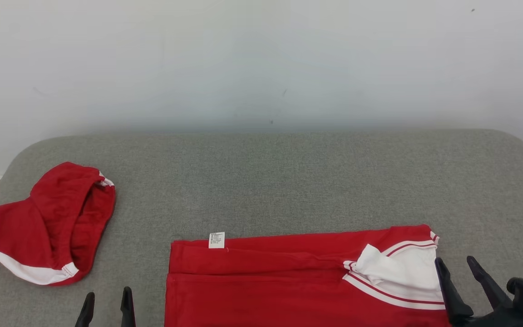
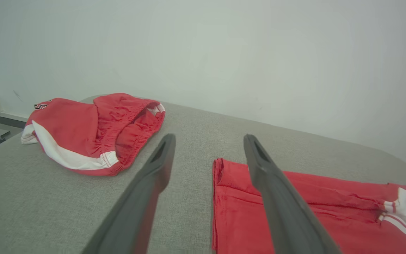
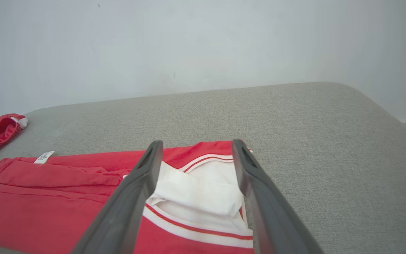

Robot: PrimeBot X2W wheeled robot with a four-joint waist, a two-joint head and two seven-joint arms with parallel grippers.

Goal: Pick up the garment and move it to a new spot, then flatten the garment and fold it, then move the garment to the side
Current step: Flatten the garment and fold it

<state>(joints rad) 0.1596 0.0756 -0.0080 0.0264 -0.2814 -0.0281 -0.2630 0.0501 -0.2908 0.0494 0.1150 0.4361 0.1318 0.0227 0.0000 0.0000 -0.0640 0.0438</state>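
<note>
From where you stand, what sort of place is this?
Probably a clothes-folding test room: a grey fabric-covered table before a bare white wall, with a flat red-and-white garment and crumpled red shorts.

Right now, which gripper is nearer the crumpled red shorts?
Left. The left gripper is just right of the crumpled red shorts; the right gripper is at the right end of the flat red garment.

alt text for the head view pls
A red garment with white trim lies folded flat on a grey padded surface, a white label on its far edge. A second red garment sits crumpled at the left; the left hand and right hand are open and empty.
</note>
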